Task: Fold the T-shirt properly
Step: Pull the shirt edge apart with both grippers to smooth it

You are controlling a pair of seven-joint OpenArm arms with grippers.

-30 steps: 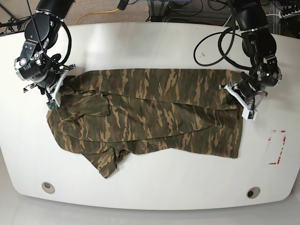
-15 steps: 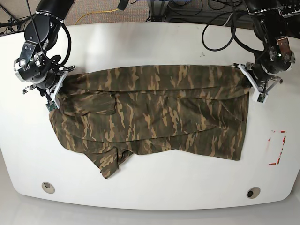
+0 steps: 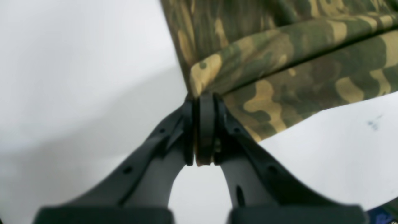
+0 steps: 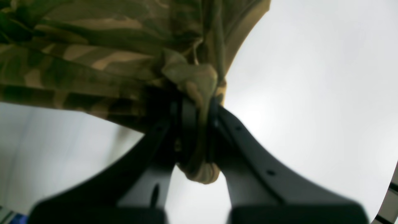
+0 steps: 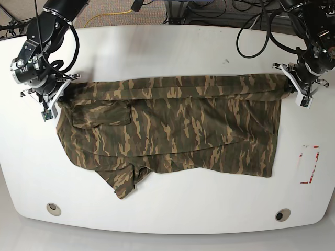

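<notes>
On the left side of the base view, the right pincer [image 5: 52,99] was closed tight on a bunched corner of the soft camouflage T-shirt in olive, brown and tan [image 5: 172,130]. In its wrist view a lump of cloth was squeezed between the jaws, with a small tail hanging out below. From there the shirt lay spread across the middle of the white oval worktop [image 5: 157,47]. Its far edge was pulled into a nearly straight band between the two arms, and one loose flap pointed toward the near edge. On the right side, the left pincer [image 5: 294,89] was fully closed on the other corner; its wrist view showed a fold of fabric held between the jaws, with a tail sticking out below.

I judged that the step in hand was stretching the far edge before a fold. The next move probably called for both arms to let go of that edge.

How the layers under the top one were arranged was hidden. I could not tell which end was the collar. The grip on the right might slip.
</notes>
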